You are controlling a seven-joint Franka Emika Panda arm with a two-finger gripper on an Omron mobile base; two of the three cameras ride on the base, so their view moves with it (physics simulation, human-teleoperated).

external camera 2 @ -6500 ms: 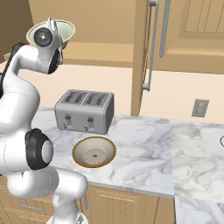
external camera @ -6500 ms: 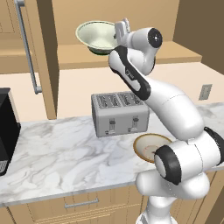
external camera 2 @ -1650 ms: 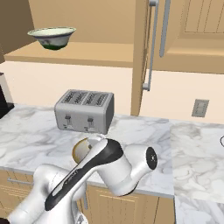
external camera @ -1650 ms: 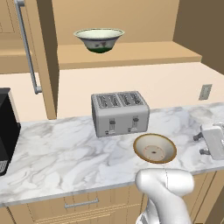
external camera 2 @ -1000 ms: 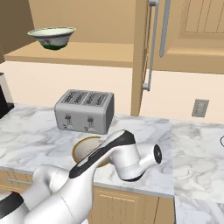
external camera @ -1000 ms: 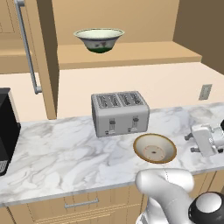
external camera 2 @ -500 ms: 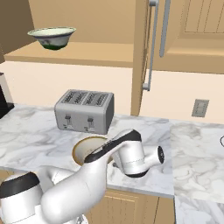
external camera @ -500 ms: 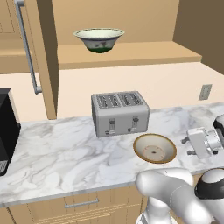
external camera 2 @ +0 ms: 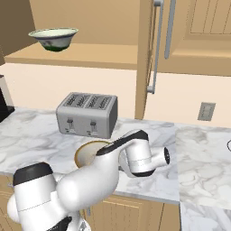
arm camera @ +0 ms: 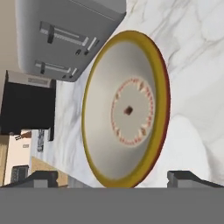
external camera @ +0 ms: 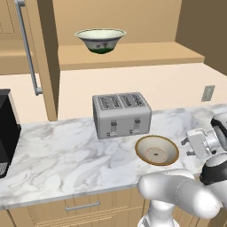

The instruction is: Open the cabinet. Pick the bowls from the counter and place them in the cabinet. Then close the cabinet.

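The cabinet stands open, its door (external camera: 44, 57) swung out to the left with the bar handle (external camera: 26, 44) showing. The deep cream bowl (external camera: 100, 40) (external camera 2: 53, 38) sits on the cabinet shelf (external camera: 133, 53). On the counter (external camera: 62, 155), in front of the toaster, lies the shallower brown-rimmed bowl (external camera: 156, 150) (external camera 2: 91, 151) (arm camera: 127, 109). My gripper (external camera: 185, 148) (arm camera: 116, 181) is low over the counter, just right of this bowl and pointing at it. It is open, with its fingertips (arm camera: 43, 179) apart but still short of the bowl's rim, holding nothing.
A grey four-slot toaster (external camera: 122, 114) (external camera 2: 88, 114) (arm camera: 70, 35) stands just behind the bowl. A black appliance (external camera: 6, 133) (arm camera: 28, 109) sits at the counter's left end. The right cabinet door (external camera 2: 146, 54) hangs open above the counter. A wall outlet (external camera: 207, 93) is at the right.
The hand has crept slightly left toward the brown-rimmed bowl while the arm's lower links swung round. The jaws stay open and both bowls rest where they were.
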